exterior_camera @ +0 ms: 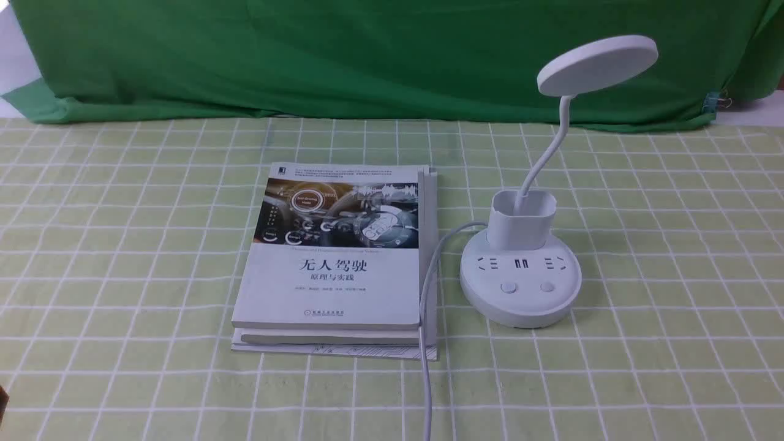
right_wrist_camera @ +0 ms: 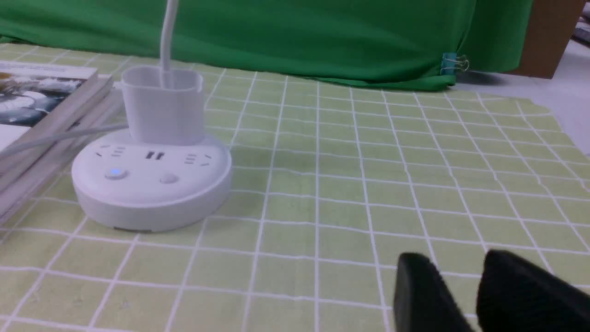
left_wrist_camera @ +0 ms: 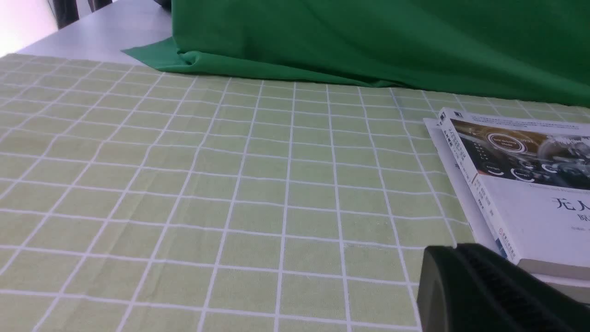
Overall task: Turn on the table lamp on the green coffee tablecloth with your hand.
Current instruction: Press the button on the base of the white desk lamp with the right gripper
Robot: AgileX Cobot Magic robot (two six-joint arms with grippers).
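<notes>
Soft, even light fills all three views. The pale yellow-green gridded tablecloth [exterior_camera: 122, 245] is bright, with only a faint shadow around the white table lamp's round base [exterior_camera: 519, 294]. One button [right_wrist_camera: 115, 173] glows faintly blue. The front view is slightly hazy. My right gripper [right_wrist_camera: 458, 272] is blurred, its black fingers [right_wrist_camera: 419, 295] too close for focus.

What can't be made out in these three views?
- Left fingers: left wrist view, both show, pressed together, cut by the bottom edge.
- Lamp head: right wrist view, cut off by the top edge.
- Cord plug: front view, runs off the bottom edge.
</notes>
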